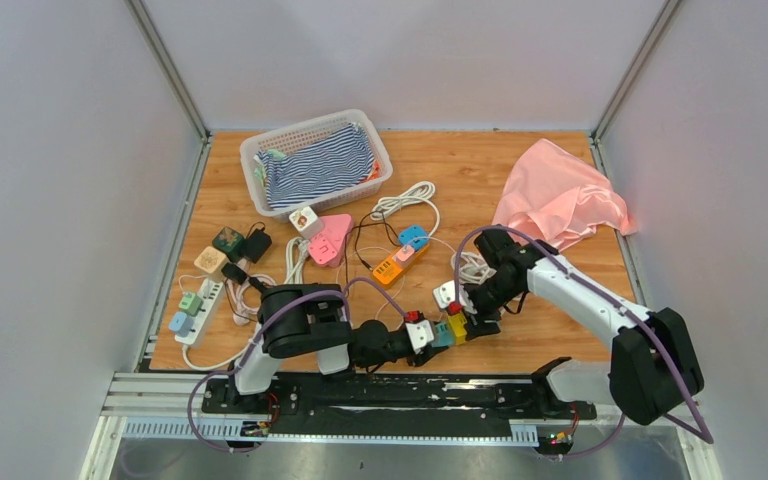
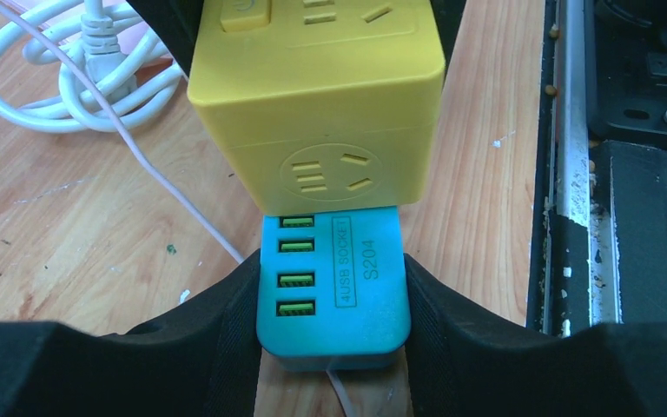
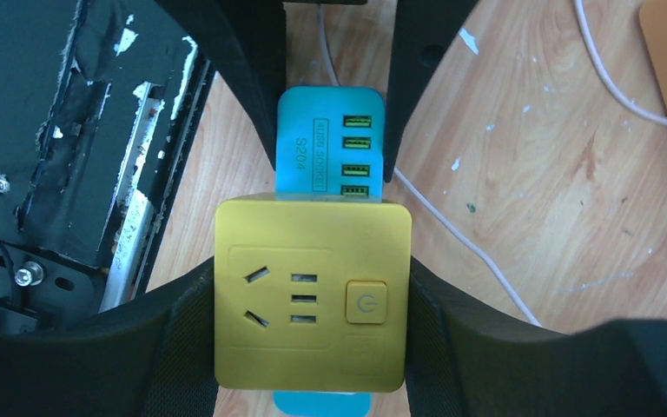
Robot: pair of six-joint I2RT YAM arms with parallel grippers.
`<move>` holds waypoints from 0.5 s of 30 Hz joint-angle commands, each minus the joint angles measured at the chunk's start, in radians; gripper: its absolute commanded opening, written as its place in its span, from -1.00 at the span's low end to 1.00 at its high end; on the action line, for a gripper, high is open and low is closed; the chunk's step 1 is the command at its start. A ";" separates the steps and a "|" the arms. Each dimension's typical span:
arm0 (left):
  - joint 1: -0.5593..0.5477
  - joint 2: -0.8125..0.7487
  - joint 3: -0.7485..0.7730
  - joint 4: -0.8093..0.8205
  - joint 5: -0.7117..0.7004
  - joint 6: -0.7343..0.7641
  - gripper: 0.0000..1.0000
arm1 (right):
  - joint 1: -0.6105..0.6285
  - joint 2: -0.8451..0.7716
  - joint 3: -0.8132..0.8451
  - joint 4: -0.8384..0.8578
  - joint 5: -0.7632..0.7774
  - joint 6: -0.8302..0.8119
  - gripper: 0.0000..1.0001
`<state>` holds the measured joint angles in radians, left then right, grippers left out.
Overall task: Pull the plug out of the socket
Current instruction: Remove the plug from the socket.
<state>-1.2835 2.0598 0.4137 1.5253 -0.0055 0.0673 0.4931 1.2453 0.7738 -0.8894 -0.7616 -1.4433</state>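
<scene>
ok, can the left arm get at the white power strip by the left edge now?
Probably not yet: the left jaws are clamped on the blue plug, seated in the yellow socket that the right jaws hold. Nothing blocks the power strip itself.

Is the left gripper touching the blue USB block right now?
Touching. In the left wrist view, the left gripper has its fingers pressed against both sides of the blue USB block, with no gap visible.

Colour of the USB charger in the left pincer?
The charger is blue with green ports; left wrist view.
</scene>
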 commanded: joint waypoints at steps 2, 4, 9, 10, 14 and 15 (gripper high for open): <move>0.007 0.021 0.004 0.008 0.077 -0.006 -1.00 | 0.007 0.026 0.043 0.092 0.075 0.207 -1.00; 0.007 0.020 0.001 0.009 0.072 -0.008 -1.00 | -0.001 0.040 0.041 0.135 0.138 0.257 -1.00; 0.007 0.021 -0.001 0.008 0.042 -0.031 -1.00 | 0.003 0.062 0.046 0.118 0.100 0.240 -1.00; 0.006 0.021 -0.001 0.009 0.038 -0.032 -1.00 | 0.013 0.052 0.029 0.083 0.047 0.171 -1.00; 0.007 0.028 0.004 0.007 0.036 -0.029 -1.00 | 0.058 -0.006 -0.046 0.029 -0.051 -0.044 -1.00; 0.006 0.031 0.006 0.008 0.040 -0.029 -1.00 | 0.066 -0.013 -0.054 0.025 -0.055 -0.064 -1.00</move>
<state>-1.2648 2.0605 0.4145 1.5234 0.0082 0.0307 0.5091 1.2613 0.7784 -0.8490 -0.7303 -1.3518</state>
